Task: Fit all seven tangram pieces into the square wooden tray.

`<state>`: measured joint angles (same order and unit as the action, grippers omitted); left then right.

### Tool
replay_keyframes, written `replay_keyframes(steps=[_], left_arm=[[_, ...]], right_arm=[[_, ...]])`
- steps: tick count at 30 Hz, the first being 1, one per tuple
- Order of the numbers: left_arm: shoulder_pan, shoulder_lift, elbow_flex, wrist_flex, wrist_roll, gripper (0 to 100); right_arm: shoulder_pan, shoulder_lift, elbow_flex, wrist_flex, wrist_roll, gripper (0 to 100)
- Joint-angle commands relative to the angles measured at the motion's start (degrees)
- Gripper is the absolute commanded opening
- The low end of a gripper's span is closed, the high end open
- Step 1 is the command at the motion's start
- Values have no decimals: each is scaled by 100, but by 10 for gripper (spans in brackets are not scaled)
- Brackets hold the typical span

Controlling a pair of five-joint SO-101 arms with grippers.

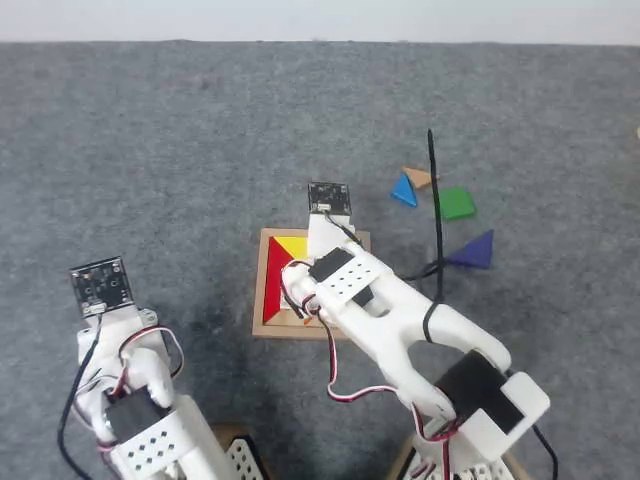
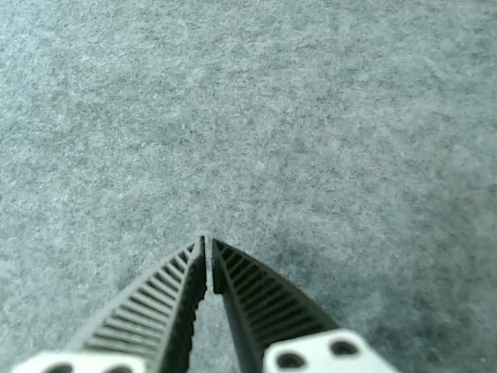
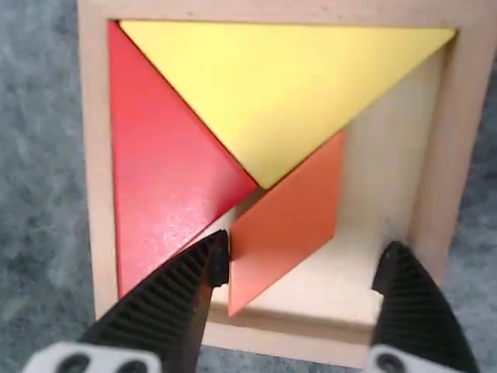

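Note:
The square wooden tray (image 3: pixel 92 155) holds a red triangle (image 3: pixel 163 179), a yellow triangle (image 3: pixel 272 85) and an orange parallelogram (image 3: pixel 287 217). My right gripper (image 3: pixel 303 264) hangs open just above the tray, with the parallelogram's near end between its fingers and one finger (image 3: pixel 194 280) beside it. The parallelogram's near corner reaches the tray's rim. In the high view the right arm (image 1: pixel 350 280) covers most of the tray (image 1: pixel 258 300). My left gripper (image 2: pixel 208 247) is shut over bare carpet at the lower left, with nothing in it.
Loose pieces lie on the grey carpet right of the tray: a blue triangle (image 1: pixel 403 191), a tan triangle (image 1: pixel 418 177), a green square (image 1: pixel 456 203) and a dark blue triangle (image 1: pixel 474 251). A black cable (image 1: pixel 435 200) rises among them.

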<state>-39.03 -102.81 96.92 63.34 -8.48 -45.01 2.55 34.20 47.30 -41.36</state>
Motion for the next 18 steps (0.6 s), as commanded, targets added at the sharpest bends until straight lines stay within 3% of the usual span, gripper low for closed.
replay_keyframes(steps=[1,12,18], left_arm=[[0,-26,-40,-26,-53,15],[0,-26,-40,-26,-53,15],[0,-26,-40,-26,-53,15]], right_arm=[[-13,180,-132,-31,-26,151],[75,585,-229,-224,378,79],[505,-215,-237,312,712,54]])
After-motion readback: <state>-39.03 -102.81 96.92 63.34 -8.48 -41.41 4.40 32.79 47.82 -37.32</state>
